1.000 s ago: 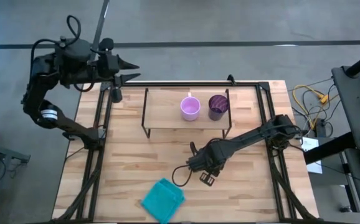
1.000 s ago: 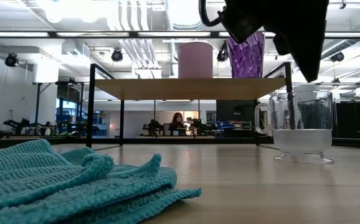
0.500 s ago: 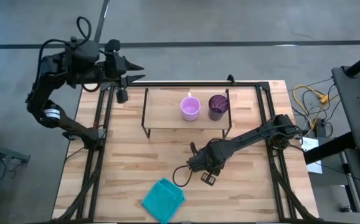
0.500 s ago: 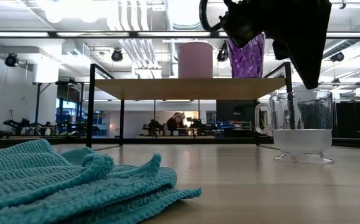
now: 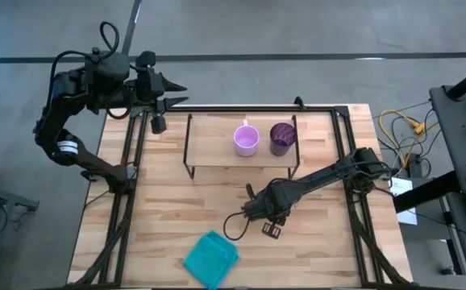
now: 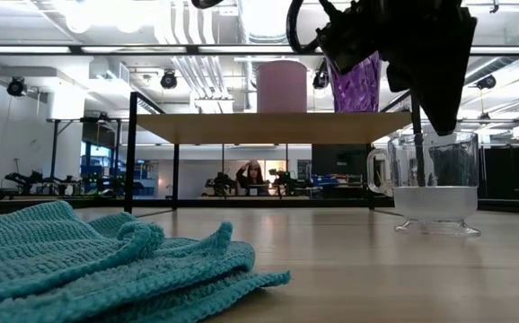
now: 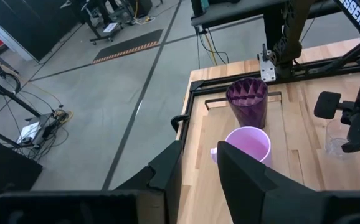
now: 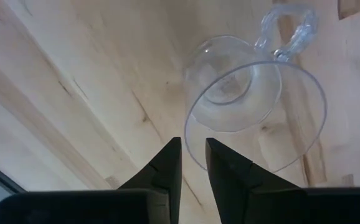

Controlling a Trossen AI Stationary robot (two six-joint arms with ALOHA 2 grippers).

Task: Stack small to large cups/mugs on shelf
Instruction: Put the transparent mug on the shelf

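Observation:
A clear glass cup (image 8: 255, 106) with a handle stands on its base on the table (image 6: 435, 184), in front of the shelf. My right gripper (image 8: 194, 155) hangs over it (image 5: 255, 211), open around its rim. The light pink mug (image 5: 246, 140) and the dark purple tumbler (image 5: 281, 138) stand side by side on the low wooden shelf (image 5: 213, 149), which also shows in the low view (image 6: 268, 127). My left gripper (image 5: 171, 93) is open in the air past the table's far left corner, pointing toward the shelf (image 7: 198, 168). My right gripper is open around the glass cup's rim (image 8: 188, 140) on the side opposite the handle. One finger (image 6: 416, 144) reaches down inside the cup and the other stays outside. The fingers come from above, pointing down. The cup stands upright with its base on the table.
A crumpled teal cloth (image 5: 211, 258) lies near the table's near edge, left of the right gripper. A black outer frame (image 5: 128, 185) runs along the table's sides. Bare wood (image 5: 185, 201) lies between shelf and cloth. A person (image 6: 246, 172) shows in the room behind.
My left arm has shifted a little toward the table's right along the far edge, then held still. My right gripper has edged slightly sideways over the glass cup. The cup has stayed in place on the table.

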